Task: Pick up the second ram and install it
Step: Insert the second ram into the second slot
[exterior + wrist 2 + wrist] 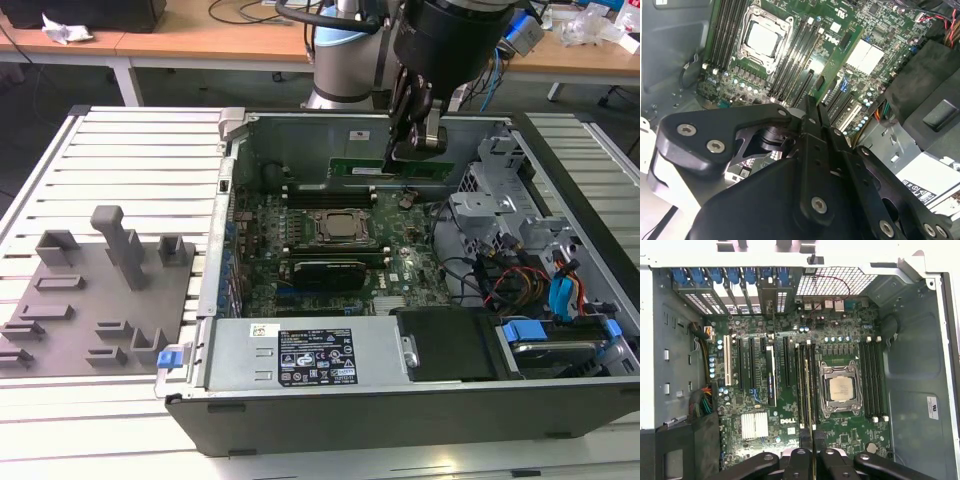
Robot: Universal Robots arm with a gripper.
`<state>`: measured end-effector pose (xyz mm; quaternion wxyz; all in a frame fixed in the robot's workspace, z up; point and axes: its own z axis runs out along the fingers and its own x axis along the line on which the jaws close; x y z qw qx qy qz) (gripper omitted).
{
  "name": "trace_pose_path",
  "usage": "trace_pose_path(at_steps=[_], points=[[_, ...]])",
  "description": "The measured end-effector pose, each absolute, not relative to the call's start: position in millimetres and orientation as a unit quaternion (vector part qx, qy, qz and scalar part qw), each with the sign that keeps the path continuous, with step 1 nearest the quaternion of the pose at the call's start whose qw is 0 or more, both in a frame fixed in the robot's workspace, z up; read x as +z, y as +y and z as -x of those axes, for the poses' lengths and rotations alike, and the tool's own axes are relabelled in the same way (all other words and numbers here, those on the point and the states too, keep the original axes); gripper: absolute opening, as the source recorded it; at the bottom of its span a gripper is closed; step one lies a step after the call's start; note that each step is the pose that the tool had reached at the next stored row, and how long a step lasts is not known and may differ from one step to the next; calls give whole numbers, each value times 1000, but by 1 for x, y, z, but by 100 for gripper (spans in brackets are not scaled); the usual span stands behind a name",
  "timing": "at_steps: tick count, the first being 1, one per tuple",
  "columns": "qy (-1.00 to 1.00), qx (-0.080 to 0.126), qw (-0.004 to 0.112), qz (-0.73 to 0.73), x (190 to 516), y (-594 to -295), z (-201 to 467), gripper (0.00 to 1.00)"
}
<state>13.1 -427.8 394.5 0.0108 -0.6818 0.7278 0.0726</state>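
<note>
Aloft, thin green ram (pixel 375 168) — gripper (pixel 413 155) clamped

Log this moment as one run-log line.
gripper: shut on second ram | location: over motherboard, inside open computer case | ram: not yet seated

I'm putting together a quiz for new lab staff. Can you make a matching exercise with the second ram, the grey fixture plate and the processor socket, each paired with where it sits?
Things:
1. second ram
2. grey fixture plate
3. processor socket

Places:
A. on the slatted table, outside the case, at the exterior view's left
B. on the motherboard, between black memory sockets
C. in the gripper, over the motherboard

Pairs: 1-C, 2-A, 3-B
</note>
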Motion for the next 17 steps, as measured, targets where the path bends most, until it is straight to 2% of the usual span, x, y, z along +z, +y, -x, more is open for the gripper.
trace_pose_path(at_steps=[17], points=[[728, 73, 11, 682, 377, -420, -13, 13]])
